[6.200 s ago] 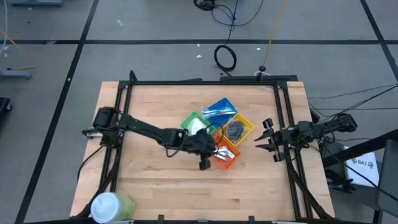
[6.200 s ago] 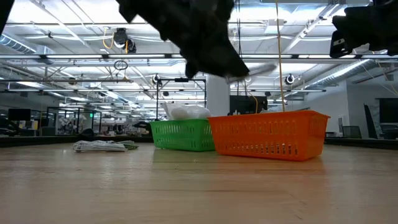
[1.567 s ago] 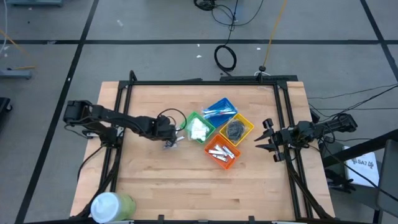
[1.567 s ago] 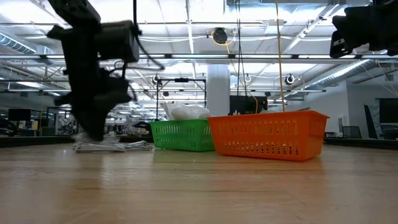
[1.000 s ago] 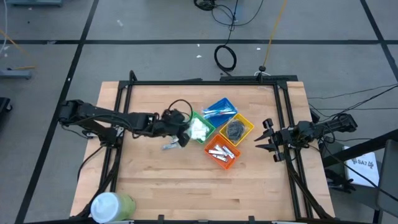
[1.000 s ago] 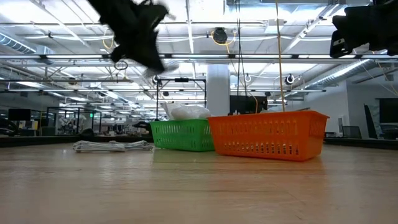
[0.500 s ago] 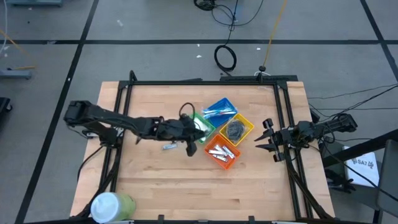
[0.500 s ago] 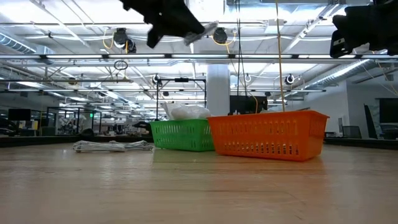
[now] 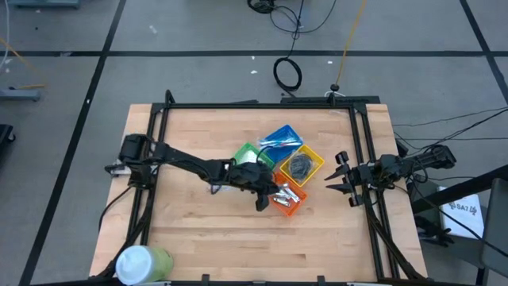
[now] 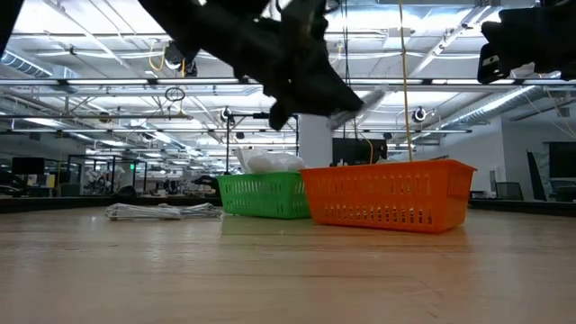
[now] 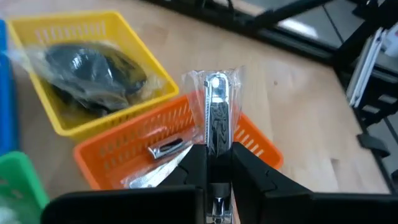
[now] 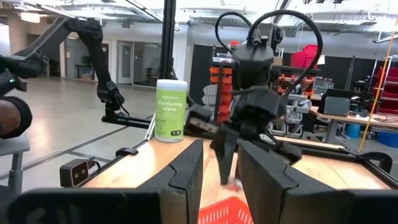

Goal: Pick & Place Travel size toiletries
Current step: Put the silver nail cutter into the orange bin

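Reaching in from the bench's [image 9: 190, 230] left edge, the left gripper [image 11: 219, 163] hangs above the orange bin [image 9: 287, 198] mid-bench, its fingers pinched on a wrapped silver metal piece [image 11: 217, 115]. More silver pieces [image 11: 163, 149] lie in that bin; a dark wad [image 11: 93, 67] fills the yellow bin [image 11: 74, 28]; white packets [image 10: 270, 163] heap in the green bin [image 10: 264, 195]. Another wrapped item [image 10: 162, 211] lies on bare wood left of the bins. The right gripper [image 9: 341, 176] waits at the right edge, fingers partly apart, holding nothing. A green-and-white cylinder [image 9: 143, 263] stands at the near-left corner. Beyond, a lit workshop with ceiling lights.
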Available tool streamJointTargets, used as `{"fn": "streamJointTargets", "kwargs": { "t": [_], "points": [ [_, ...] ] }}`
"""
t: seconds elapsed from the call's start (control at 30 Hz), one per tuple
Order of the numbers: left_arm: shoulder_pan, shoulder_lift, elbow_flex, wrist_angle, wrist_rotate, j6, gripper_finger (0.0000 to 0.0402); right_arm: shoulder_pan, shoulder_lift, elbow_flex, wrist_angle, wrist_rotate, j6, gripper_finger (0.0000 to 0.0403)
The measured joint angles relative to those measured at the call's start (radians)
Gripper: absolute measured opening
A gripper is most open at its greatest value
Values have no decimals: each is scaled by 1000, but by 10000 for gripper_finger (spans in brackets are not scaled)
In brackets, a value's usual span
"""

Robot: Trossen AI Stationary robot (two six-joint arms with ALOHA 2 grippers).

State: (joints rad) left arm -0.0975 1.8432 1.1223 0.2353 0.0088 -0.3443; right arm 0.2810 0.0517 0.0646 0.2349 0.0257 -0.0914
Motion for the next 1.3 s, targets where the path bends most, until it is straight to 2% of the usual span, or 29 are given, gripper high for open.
{"fn": "streamJointTargets", "kwargs": {
  "t": [0.2,0.43,0.73,0.83,0.93,1.03,1.2,1.3],
  "points": [
    [1,67,40,3,9,2,77,0,0,0,-1,0,0,91],
    [23,53,39,-35,9,-16,121,0,0,0,0,0,0,91],
    [43,52,39,-54,14,-21,201,0,0,0,-1,0,0,91],
    [52,6,38,-172,38,-5,220,0,0,0,-1,0,0,91],
    [68,-82,39,-373,26,-66,230,0,0,0,-2,0,0,91],
    [68,-174,31,-533,-86,-116,234,0,1,0,-5,0,0,91],
    [25,-312,-20,-764,-396,-254,234,0,2,0,-1,0,0,91],
    [14,-378,-88,-823,-477,-369,234,0,2,0,-1,0,0,91]
  ]
}}
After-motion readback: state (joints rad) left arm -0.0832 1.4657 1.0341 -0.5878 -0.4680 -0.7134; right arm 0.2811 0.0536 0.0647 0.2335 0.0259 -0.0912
